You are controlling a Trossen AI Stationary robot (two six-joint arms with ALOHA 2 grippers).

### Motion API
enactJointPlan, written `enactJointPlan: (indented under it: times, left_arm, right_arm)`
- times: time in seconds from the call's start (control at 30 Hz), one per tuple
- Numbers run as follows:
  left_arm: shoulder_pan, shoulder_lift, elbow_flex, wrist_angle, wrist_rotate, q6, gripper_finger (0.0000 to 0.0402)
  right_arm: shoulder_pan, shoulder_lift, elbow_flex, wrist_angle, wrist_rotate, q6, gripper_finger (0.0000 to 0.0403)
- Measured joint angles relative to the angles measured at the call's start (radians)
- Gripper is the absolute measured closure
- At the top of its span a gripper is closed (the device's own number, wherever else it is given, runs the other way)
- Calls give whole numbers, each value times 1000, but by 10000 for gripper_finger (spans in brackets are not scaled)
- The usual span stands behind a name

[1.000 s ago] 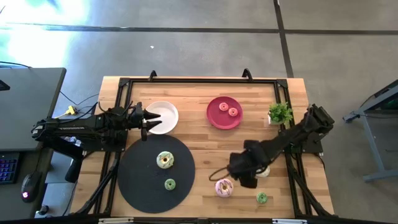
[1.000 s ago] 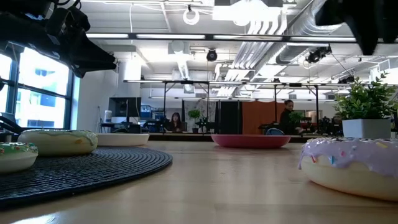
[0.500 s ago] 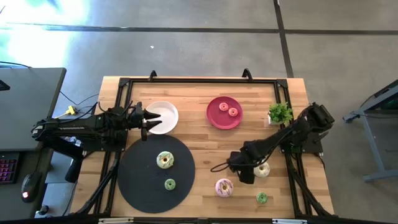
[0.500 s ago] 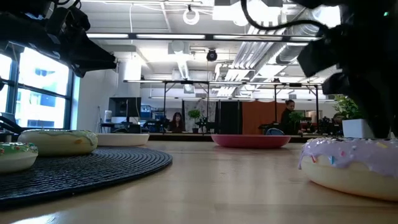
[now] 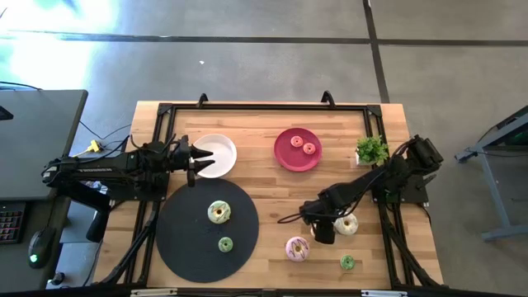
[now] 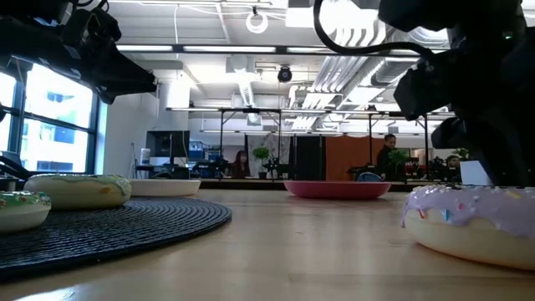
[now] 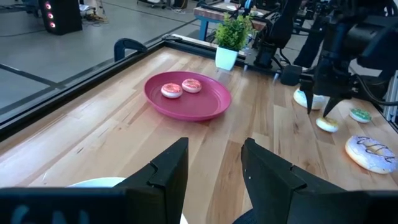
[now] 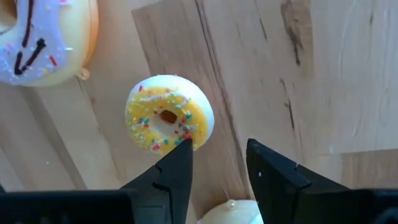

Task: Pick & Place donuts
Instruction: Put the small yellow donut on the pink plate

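Note:
My right gripper (image 5: 323, 228) hangs open, pointing down, just over a tiny yellow sprinkled donut (image 8: 169, 121), which lies flat on the wood a little to one side of its fingers (image 8: 180, 167). The pink-iced donut (image 5: 296, 248), a white donut (image 5: 347, 224) and a tiny green one (image 5: 347, 262) lie around it. A cream donut (image 5: 218, 212) and a small green donut (image 5: 225, 244) rest on the black mat (image 5: 186, 239). Two tiny donuts (image 5: 302, 146) sit in the red plate (image 5: 285, 158). My left gripper (image 5: 195, 161) waits open over the white plate (image 5: 219, 150).
A potted plant (image 5: 371, 150) stands by the table's right edge, beyond the right arm. Black frame rails run along the table's far edge and sides. Bare wood lies between the mat and the red plate. People sit far back in the room in the low view.
My right gripper has come down toward the table, leaving more of the white donut uncovered in the high view. In the low view its arm now fills the upper right. The donuts have stayed where they were.

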Motion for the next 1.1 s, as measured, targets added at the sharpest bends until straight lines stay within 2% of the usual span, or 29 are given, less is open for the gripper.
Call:
enactJointPlan:
  times: [0.23,0.5,0.93,1.1]
  left_arm:
    - [0,0,0,0,0,0,259]
    - [0,0,0,0,0,0,259]
    - [0,0,0,0,0,0,259]
    - [0,0,0,0,0,0,259]
  right_arm:
    - [-5,0,0,47,-37,50,263]
    - [-5,0,0,129,-14,50,263]
    - [39,0,0,121,69,-1,263]
    - [44,0,-4,123,65,-1,263]
